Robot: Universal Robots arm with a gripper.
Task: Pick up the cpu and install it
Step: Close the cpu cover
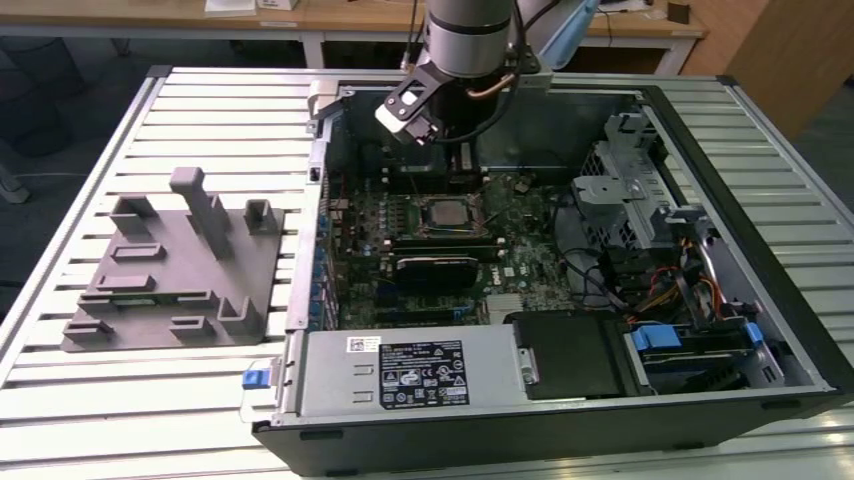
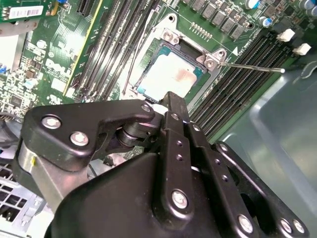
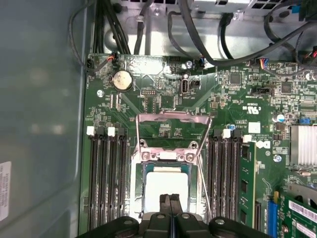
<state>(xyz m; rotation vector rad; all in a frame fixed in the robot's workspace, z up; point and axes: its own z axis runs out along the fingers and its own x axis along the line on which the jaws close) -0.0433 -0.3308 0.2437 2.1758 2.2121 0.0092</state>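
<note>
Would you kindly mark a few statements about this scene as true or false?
1. The cpu lies in the socket. True.
2. The socket's cover plate is closed over the cpu. False: it is swung open, and the cpu's top is bare.
3. The fingers grip the cpu. False: they are shut on nothing, over the cpu.
4. The grey fixture stands outside the case, on the exterior view's left. True.
</note>
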